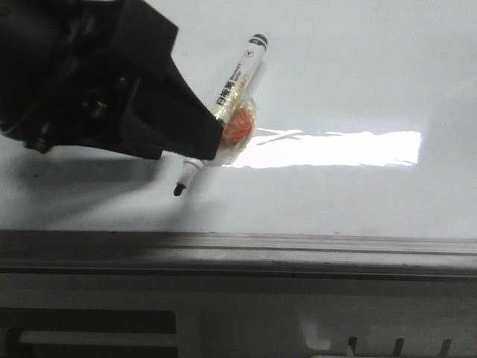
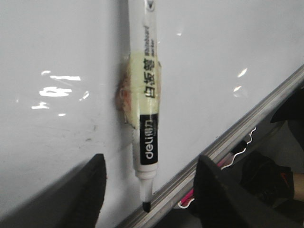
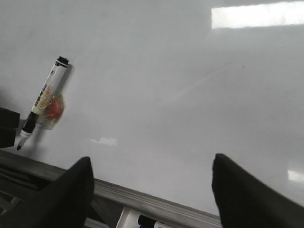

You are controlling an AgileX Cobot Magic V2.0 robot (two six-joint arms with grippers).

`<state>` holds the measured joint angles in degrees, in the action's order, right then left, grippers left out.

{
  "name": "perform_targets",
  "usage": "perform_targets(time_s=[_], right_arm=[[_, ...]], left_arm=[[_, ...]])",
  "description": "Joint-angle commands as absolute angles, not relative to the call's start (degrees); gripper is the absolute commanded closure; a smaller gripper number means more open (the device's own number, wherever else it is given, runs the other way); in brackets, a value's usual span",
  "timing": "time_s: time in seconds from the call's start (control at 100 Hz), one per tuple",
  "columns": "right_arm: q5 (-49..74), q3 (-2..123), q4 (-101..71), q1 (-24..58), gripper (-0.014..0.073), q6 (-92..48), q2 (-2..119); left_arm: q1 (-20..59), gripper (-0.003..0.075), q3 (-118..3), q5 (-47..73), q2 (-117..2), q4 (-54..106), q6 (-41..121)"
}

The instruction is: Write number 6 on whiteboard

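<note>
The whiteboard (image 1: 358, 74) lies flat, glossy white; no drawn line or number 6 shows on it. An uncapped black-and-white marker (image 1: 237, 74) lies on it, with a yellow-orange taped pad (image 1: 240, 123) around its middle and its black tip (image 1: 178, 191) pointing at the grey frame rail (image 1: 298, 250). My left gripper (image 1: 201, 142) is open and sits over the marker's tip end. In the left wrist view the marker (image 2: 146, 95) lies between the spread fingers of the left gripper (image 2: 151, 161), untouched. My right gripper (image 3: 152, 160) is open and empty over the rail (image 3: 142, 197), far from the marker (image 3: 45, 97).
A bright glare strip (image 1: 335, 149) lies across the board. Below the rail is a white ledge (image 1: 298, 321). A dark-capped pen (image 3: 142, 221) lies under the rail, and a pink item with a white coiled cord (image 2: 190, 194) shows beyond the board's edge.
</note>
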<state>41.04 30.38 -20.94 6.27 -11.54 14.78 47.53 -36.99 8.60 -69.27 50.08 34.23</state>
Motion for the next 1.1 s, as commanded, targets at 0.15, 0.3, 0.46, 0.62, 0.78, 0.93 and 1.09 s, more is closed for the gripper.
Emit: perform_targets(time_s=[0.15, 0.3, 0.46, 0.62, 0.78, 0.93, 1.09], right_arm=[[36.61, 32.35, -21.27, 6.36, 0.0125, -12.24, 15.90], [36.92, 32.35, -21.74, 6.36, 0.0125, -12.24, 15.90], [37.08, 32.35, -21.83, 6.36, 0.0125, -12.24, 15.90], [37.08, 32.35, -21.96, 7.16, 0.0125, -12.33, 15.90], [37.20, 32.35, -21.96, 8.47, 0.0125, -14.65, 15.90], [37.98, 32.35, -23.32, 9.88, 0.0125, -18.74, 15.90], [38.52, 32.35, -33.66, 11.62, 0.0125, -32.30, 17.55]], left_arm=[[47.98, 0.0505, -38.90, 1.65, -69.71, 52.03, 34.24], [47.98, 0.0736, -38.90, 0.00, -69.71, 51.76, 34.24], [47.98, 0.0739, -38.90, 1.02, -69.59, 51.76, 34.24], [47.98, 0.0739, -38.90, 1.82, -69.33, 51.38, 34.24], [47.98, 0.0739, -38.90, 1.82, -68.64, 51.40, 34.24], [50.30, 0.0739, -39.53, 2.70, -63.62, 47.35, 38.47], [52.77, 0.0739, -39.92, 7.22, -58.97, 41.25, 45.05]])
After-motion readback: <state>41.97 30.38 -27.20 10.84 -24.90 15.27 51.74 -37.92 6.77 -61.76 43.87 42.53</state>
